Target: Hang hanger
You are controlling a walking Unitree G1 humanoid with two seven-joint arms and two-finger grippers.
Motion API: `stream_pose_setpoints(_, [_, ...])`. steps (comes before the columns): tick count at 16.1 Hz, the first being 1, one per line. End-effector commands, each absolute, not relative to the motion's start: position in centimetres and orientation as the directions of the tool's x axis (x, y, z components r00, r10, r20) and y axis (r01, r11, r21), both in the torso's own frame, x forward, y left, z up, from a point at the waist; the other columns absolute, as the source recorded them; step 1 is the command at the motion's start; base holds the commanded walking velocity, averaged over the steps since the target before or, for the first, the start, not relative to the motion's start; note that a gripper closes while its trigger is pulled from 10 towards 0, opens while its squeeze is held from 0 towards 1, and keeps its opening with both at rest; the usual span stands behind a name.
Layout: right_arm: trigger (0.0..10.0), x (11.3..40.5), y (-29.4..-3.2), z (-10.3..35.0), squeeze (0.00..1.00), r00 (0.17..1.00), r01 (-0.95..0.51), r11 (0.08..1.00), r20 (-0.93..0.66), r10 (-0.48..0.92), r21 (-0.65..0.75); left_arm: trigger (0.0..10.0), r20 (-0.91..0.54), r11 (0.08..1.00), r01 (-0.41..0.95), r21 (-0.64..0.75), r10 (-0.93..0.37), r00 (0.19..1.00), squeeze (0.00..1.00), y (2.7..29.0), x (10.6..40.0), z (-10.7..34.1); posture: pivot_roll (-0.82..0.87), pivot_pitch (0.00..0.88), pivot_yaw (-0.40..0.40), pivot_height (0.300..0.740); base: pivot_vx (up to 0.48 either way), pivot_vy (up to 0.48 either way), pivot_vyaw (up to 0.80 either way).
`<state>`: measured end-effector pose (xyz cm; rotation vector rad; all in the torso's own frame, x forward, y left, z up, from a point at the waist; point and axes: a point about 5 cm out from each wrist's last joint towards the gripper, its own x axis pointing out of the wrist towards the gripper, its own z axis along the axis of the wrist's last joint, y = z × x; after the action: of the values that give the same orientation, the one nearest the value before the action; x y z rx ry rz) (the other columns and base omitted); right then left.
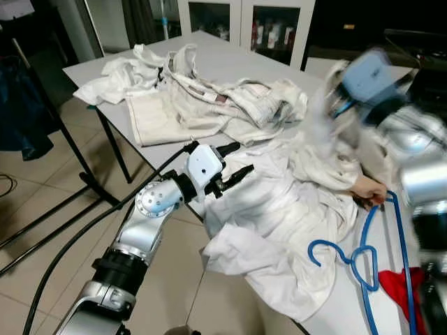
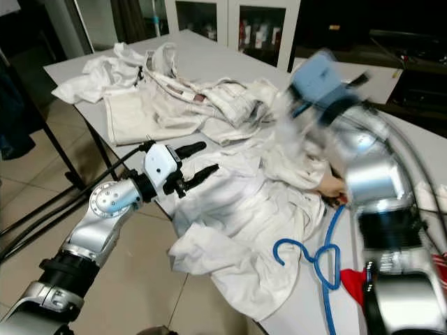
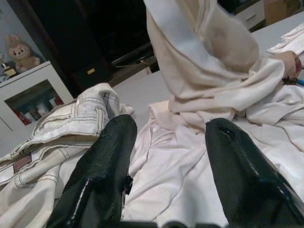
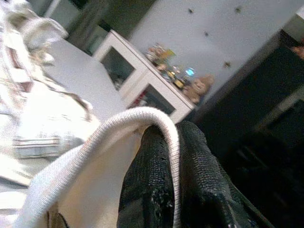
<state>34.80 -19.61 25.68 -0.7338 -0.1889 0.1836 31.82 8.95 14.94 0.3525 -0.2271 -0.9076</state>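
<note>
Left eye view: blue plastic clothes hanger [image 1: 363, 259] lying flat on the grey table [image 1: 230, 63], its hook curling toward the near edge, beside the crumpled white shirt [image 1: 279, 230]. A person's hand [image 1: 368, 188] rests at the hanger's far end. Red cloth [image 1: 401, 289] lies just beside the hanger. Right wrist view: right gripper [image 4: 173, 185], fingers clenched on the ribbed edge of a cream garment [image 4: 95, 142], lifted above the shirt. Left wrist view: left gripper [image 3: 166, 175], fingers spread and holding nothing, at the table's near edge, facing the shirt. More pale clothes [image 1: 202, 98] heaped farther back.
</note>
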Motion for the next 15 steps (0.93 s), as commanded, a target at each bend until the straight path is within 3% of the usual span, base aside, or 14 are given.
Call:
stream_pose_setpoints(1, [0.0,34.3,-18.8,26.5,0.0,0.953,-0.112,0.724,0.133,0.272,-0.68,10.0,0.054,0.559,0.719,0.414,-0.803,0.593,0.0,8.9,32.1,15.6,-0.01,0.0,0.056,0.723,0.0,0.0,0.0])
stream_pose_setpoints(4, [0.0,33.0,-16.4,25.1,0.0,0.933,-0.165,0.668,0.105,0.345,-0.726,10.0,0.099,0.544,0.756,0.365,-0.83,0.549,0.0,7.5,32.0,16.2,-0.02,0.0,0.052,0.723,0.0,0.0,0.0])
stream_pose_setpoints(6, [0.0,32.6,-14.7,25.2,0.0,0.911,-0.204,0.679,0.117,0.395,-0.705,10.0,0.081,0.502,0.765,0.403,-0.852,0.517,0.0,6.5,31.7,16.1,-0.02,0.0,0.048,0.723,0.0,0.0,0.0])
stream_pose_setpoints(8, [0.0,32.2,-14.0,24.9,0.0,0.899,-0.239,0.676,0.105,0.425,-0.697,10.0,0.042,0.482,0.724,0.493,-0.845,0.534,0.0,6.1,32.1,15.8,-0.01,0.0,0.042,0.723,0.0,0.0,0.0])
stream_pose_setpoints(13, [0.0,31.2,-13.8,24.0,0.0,0.891,-0.282,0.686,0.081,0.446,-0.67,10.0,0.143,0.683,0.574,0.451,-0.69,0.709,0.0,7.9,34.5,17.4,-0.01,0.0,0.036,0.723,0.0,0.0,0.0])
stream_pose_setpoints(15, [0.0,30.7,-13.5,23.2,0.0,0.89,-0.306,0.691,0.061,0.452,-0.655,10.0,0.166,0.704,0.581,0.41,-0.683,0.711,0.0,7.6,35.1,17.8,-0.01,0.0,0.038,0.723,0.0,0.0,0.0])
